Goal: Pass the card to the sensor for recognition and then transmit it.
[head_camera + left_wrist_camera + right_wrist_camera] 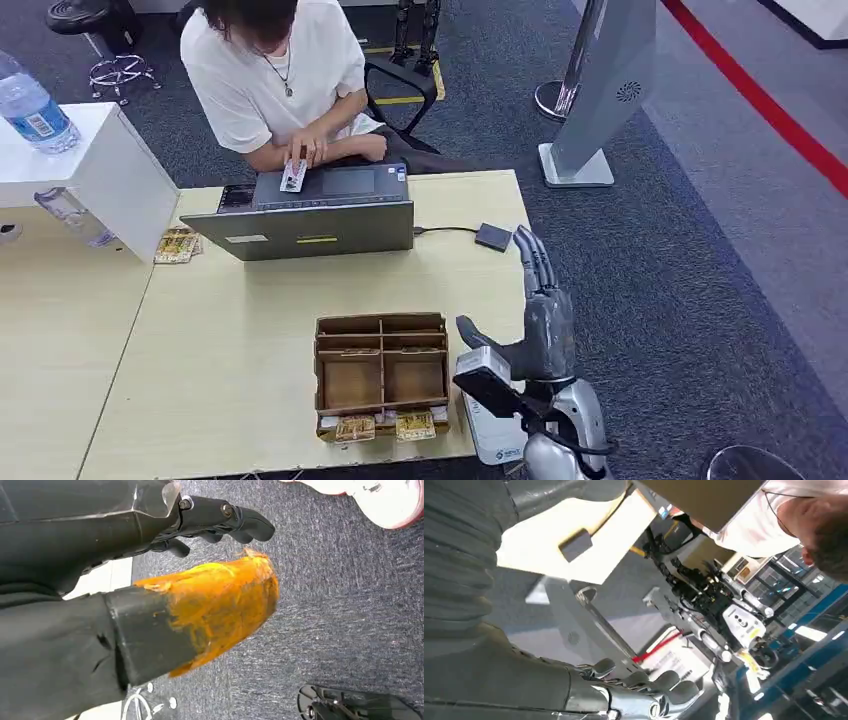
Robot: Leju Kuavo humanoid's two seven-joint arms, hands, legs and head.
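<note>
Head view: dark grey right hand (545,320) raised beside the pale wooden table (240,330), fingers spread, holding nothing; small white card (293,175) in seated person's hand (308,148) over grey laptop (315,215); small dark square sensor (493,237) untouched, so handover seemingly done. Left wrist view: left hand (220,522) hangs over carpet, grip unclear. Right wrist view: fingers (664,685) apart.

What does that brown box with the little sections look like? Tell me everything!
The box looks like brown cardboard, a flat open tray split by dividers into several compartments. It lies flat near the table's front edge. Most compartments look empty; the front row holds yellow-printed packets. A white device sits just to its right. No hand touches it.
</note>
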